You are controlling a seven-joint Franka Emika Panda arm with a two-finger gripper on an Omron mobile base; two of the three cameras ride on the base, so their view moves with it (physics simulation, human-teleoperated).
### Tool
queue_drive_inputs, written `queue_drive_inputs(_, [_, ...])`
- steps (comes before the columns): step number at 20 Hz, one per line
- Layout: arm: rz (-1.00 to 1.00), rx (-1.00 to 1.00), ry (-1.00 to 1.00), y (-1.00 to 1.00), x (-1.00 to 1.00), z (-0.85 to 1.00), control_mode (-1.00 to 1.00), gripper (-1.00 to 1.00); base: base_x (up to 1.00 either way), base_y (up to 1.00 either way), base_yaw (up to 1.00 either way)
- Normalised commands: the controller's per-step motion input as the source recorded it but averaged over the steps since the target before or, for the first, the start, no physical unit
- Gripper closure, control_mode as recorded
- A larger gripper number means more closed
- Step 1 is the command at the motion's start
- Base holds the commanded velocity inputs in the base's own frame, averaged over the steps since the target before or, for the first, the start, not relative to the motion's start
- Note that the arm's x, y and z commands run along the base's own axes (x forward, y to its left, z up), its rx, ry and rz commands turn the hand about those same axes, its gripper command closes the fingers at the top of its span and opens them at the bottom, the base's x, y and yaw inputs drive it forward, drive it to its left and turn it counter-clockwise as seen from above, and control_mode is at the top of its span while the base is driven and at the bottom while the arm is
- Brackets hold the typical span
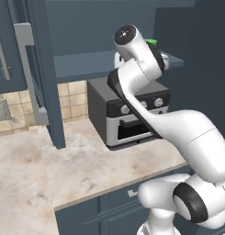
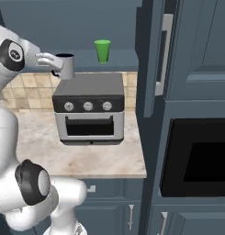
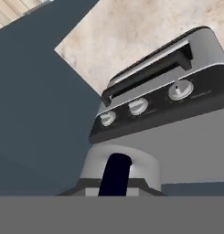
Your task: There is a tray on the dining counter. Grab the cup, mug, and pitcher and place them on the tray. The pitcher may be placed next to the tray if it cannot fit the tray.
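One gripper [image 2: 59, 64] is clamping narrowly on the mug [image 2: 65, 65], gripping at its handle side. In the right base view the mug is hanging upright, its long axis vertical, just above the left rear corner of the toaster oven [image 2: 89, 106]; whether its base is touching the oven top cannot be told. In the hand view the mug [image 3: 119, 171] is sitting directly below the hand, with its dark handle pointing toward the camera and the oven [image 3: 177, 96] front and knobs lying beyond it.

The cup [image 2: 103, 50] is standing upright on the shelf [image 2: 118, 57] behind the oven, to the right of the held mug and well apart from it, near the shelf's right end. In the left base view the cup [image 1: 152, 42] is peeking out behind the wrist.

The oven is resting on the marbled worktop [image 2: 86, 156], near its rear edge.

Judgement: the mug is in transit, so the deciding relation is mug to tray. The tray's direction from the gripper cannot be stated. The likely next step is carrying the mug upright; tilting it risks slip in the narrow grip.
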Motion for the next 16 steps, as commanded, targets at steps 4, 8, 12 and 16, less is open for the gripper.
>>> queue_drive_inputs(4, [0.12, 0.01, 0.03, -0.35, -1.00, -0.13, -1.00, 1.00, 0.00, 0.00, 0.00])
queue_drive_inputs(8, [0.18, 0.00, 0.05, -0.10, -1.00, -0.26, -1.00, 1.00, 0.00, 0.00, 0.00])
queue_drive_inputs(12, [0.21, 0.00, 0.04, -0.07, -1.00, -0.28, -1.00, 1.00, 0.00, 0.00, 0.00])
queue_drive_inputs(16, [0.20, 0.00, 0.05, -0.11, -0.86, -0.21, -1.00, 1.00, 0.00, 0.00, 0.00])
